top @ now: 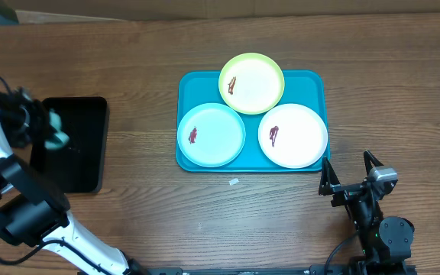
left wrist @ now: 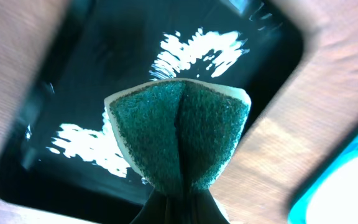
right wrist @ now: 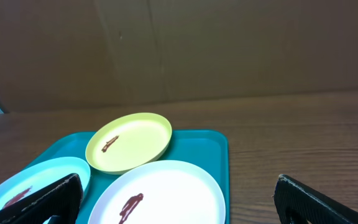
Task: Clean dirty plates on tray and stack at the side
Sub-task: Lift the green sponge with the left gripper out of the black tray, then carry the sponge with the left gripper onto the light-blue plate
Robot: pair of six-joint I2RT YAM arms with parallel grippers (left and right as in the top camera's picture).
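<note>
Overhead: yellow-green plate (top: 251, 82), bluish plate (top: 211, 135) and white plate (top: 293, 135) are lying on the blue tray (top: 192, 85), each showing a reddish smear.
Left pincer (left wrist: 178, 210): I am pinching a green sponge (left wrist: 179, 134) over the black tray (top: 79, 156).
Right pincer (top: 348, 172): I am holding it spread, just beside the blue tray's corner.

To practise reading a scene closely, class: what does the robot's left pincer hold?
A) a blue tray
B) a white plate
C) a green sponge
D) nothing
C: the left wrist view shows the left pincer pinching a folded green sponge, with the black tray behind it.
</note>
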